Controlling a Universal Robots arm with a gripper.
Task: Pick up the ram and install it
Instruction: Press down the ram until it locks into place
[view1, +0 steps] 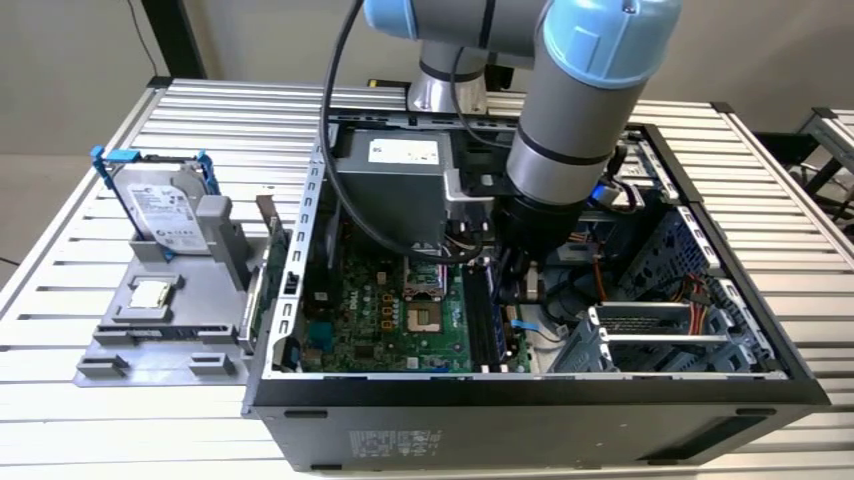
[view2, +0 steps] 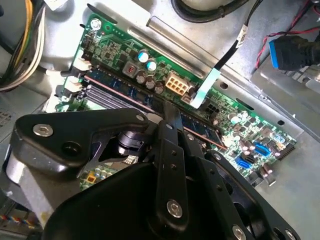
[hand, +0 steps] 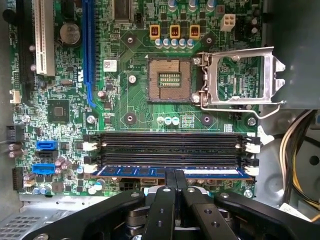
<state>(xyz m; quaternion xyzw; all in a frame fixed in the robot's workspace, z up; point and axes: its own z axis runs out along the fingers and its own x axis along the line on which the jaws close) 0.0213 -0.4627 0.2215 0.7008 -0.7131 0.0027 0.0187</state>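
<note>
Hard drive (view1: 163, 208) with blue brackets seen upright on grey holder (view1: 167, 320) at exterior view's left, processor chip (view1: 150, 293) laid just below it. Open computer case (view1: 534, 410) occupied by green motherboard (view1: 387, 320). Gripper (hand: 175, 176) lowered inside case, fingers (hand: 170, 182) pressed together on top edge of ram (hand: 130, 171), which is seated in outermost memory slot, beside empty slots (hand: 170, 142).

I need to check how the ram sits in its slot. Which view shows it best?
The first wrist view: the ram lies along the slot nearest the gripper, its full length visible. The second wrist view shows it at an angle, partly behind the gripper. In the exterior view the arm covers much of that area.
</note>
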